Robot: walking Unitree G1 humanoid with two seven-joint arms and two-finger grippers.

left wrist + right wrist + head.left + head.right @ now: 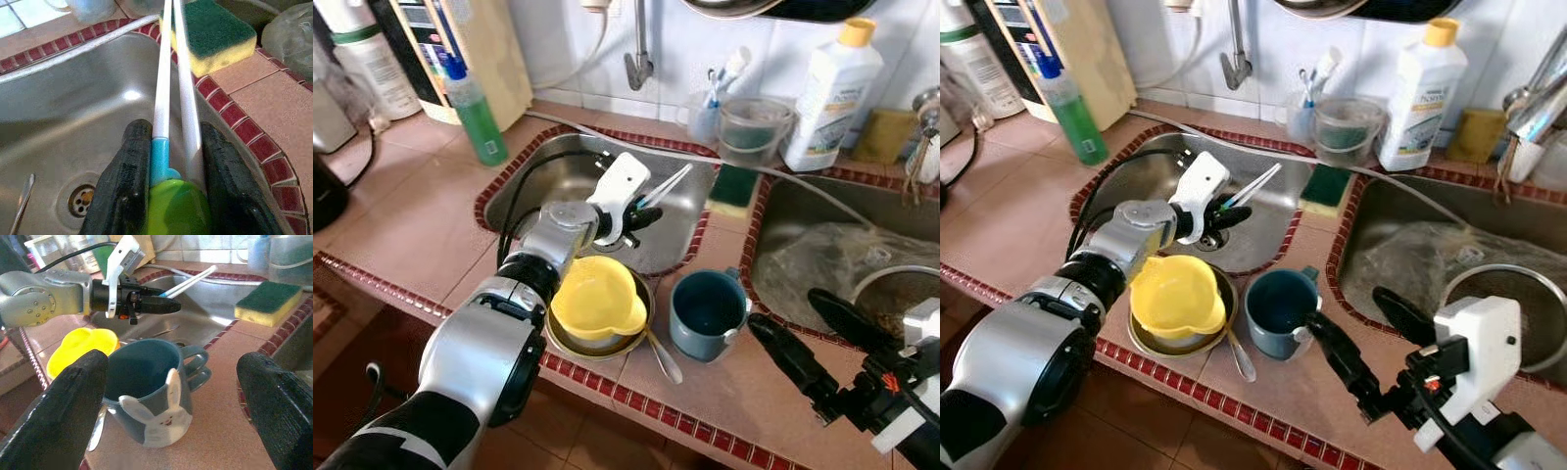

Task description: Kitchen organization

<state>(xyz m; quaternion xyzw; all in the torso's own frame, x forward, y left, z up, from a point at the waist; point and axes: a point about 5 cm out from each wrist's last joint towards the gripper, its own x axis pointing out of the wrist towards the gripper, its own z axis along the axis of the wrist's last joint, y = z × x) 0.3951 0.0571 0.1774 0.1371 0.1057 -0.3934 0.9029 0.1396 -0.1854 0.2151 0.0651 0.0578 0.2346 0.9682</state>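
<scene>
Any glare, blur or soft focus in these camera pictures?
Left wrist view: a bright glare spot on the steel sink; the left gripper fingers look soft up close, shut on white chopsticks. Right wrist view: right gripper fingers blurred, blue mug sharp. Eye views: evenly lit.

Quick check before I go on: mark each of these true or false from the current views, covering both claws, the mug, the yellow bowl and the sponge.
1. The left claw is shut on a pair of white chopsticks over the left sink. True.
2. The right claw is closed around the blue mug. False: it is open, one finger on each side of the mug, not touching.
3. The yellow bowl lies inside the sink. False: it sits on the counter edge, in a metal dish.
4. The sponge rests on the ledge between the two sinks. True.
</scene>
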